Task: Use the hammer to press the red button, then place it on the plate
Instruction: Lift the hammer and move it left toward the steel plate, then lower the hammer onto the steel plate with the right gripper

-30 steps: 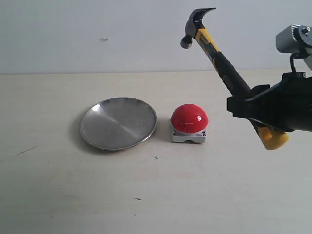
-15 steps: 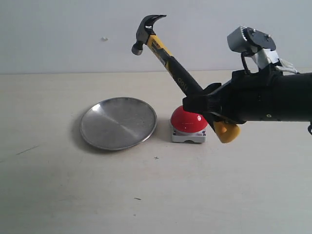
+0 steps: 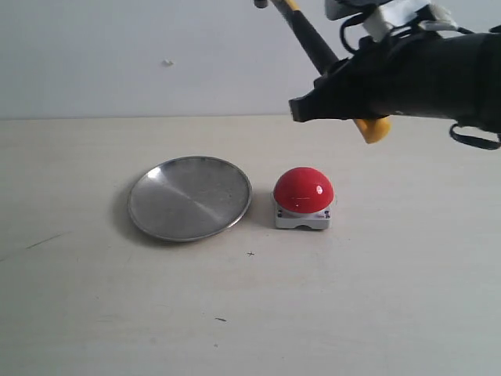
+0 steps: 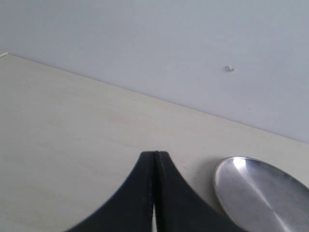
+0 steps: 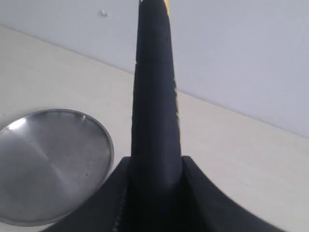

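Observation:
My right gripper (image 3: 313,106) hangs high above the table, shut on the black handle of the hammer (image 3: 315,43). The handle slants up and left out of the exterior view, so the head is hidden; the yellow butt (image 3: 374,128) sticks out below the gripper. In the right wrist view the handle (image 5: 155,96) rises from between the closed fingers (image 5: 120,193). The red button (image 3: 304,189) sits on its grey base below the gripper, untouched. The silver plate (image 3: 190,197) lies left of it and also shows as the plate (image 5: 48,164) and the plate (image 4: 263,193). My left gripper (image 4: 155,157) is shut and empty.
The pale wooden table (image 3: 250,313) stretches around the plate and button, with a few small dark marks near the front. A plain light wall (image 3: 156,55) stands behind it.
The right arm has risen well above the button with the hammer, whose head has left the top of the view. Plate and button have not moved.

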Tool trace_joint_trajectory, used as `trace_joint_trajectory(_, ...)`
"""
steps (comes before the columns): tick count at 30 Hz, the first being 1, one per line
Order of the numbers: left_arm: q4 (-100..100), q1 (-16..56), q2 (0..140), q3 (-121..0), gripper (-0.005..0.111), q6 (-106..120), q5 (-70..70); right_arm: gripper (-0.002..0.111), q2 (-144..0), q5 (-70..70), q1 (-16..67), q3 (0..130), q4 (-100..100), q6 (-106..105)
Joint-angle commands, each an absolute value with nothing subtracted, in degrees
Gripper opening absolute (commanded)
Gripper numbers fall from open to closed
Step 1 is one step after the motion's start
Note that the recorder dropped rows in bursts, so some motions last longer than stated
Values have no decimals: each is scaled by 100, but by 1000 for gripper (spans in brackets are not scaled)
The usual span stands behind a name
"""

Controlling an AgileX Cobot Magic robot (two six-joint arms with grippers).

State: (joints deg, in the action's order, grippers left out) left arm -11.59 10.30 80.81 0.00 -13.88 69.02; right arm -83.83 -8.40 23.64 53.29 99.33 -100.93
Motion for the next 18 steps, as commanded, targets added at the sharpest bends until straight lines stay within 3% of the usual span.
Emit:
trace_joint_trajectory(1,-1160,1071,8074,0,0,-1418,6996,0,-8803,-1814,3062,5533,8594,-8437)
trace_joint_trajectory(5,-1160,1071,8074,0,0,-1418,6996,0,-9256,-2050,3540,5533,6395,-5313)
trace_joint_trajectory(11,-1160,1071,8074,0,0,-1418,6996,0,-9700,-1900,3601,5533,3191,-960)
trace_joint_trajectory(18,-1496,1071,8016,0,0,-1554,6996,0,-10076,-2436,3601,5422,1188,2258)
